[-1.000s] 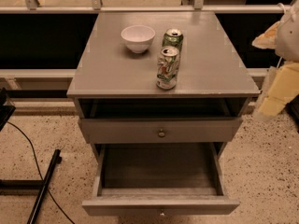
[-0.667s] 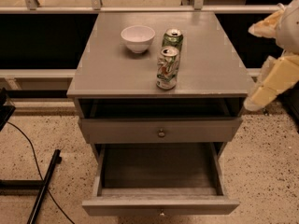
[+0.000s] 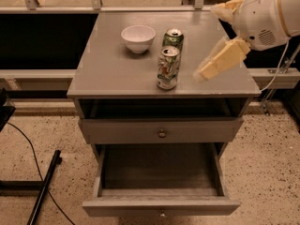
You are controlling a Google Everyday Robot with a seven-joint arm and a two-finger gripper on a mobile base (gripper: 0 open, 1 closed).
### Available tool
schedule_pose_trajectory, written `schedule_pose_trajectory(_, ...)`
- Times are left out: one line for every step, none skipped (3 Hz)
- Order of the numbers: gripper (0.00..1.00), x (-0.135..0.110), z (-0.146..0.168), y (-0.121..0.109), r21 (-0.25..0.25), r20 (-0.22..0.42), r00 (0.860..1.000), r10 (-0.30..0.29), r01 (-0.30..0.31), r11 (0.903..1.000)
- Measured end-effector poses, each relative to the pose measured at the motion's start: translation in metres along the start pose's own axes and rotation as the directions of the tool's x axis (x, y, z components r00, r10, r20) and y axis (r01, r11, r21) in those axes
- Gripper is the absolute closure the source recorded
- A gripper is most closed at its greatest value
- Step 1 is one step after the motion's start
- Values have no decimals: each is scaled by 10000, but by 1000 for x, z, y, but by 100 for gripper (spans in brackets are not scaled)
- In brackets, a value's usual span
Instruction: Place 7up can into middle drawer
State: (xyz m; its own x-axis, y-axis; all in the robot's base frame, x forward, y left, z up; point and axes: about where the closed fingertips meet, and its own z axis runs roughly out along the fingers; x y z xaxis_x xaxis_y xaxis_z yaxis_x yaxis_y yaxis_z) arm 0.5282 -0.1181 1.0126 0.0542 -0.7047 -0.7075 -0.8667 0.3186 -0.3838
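Observation:
The 7up can (image 3: 168, 68), white and green with a silver top, stands upright near the front of the grey cabinet top (image 3: 112, 69). The middle drawer (image 3: 159, 204) is pulled out below and its box holds nothing. My gripper (image 3: 206, 42) hangs over the right side of the cabinet top, to the right of the 7up can and apart from it. Its cream fingers (image 3: 219, 60) are spread open and hold nothing.
A dark-green can (image 3: 173, 38) stands just behind the 7up can. A white bowl (image 3: 138, 37) sits to their left. The upper drawer front (image 3: 159, 131) with its knob is partly open. A black stand and cable (image 3: 42, 186) lie on the floor at left.
My gripper has moved left from the right edge of the view to over the cabinet top, closer to the 7up can. The cans, the bowl and the drawers have not moved.

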Motion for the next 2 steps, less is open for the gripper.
schedule_pose_trajectory(0,-4,44,-9,-318,623,9968,498,-479,9983)
schedule_pose_trajectory(0,4,82,-10,-776,984,9883,1162,-1088,9910)
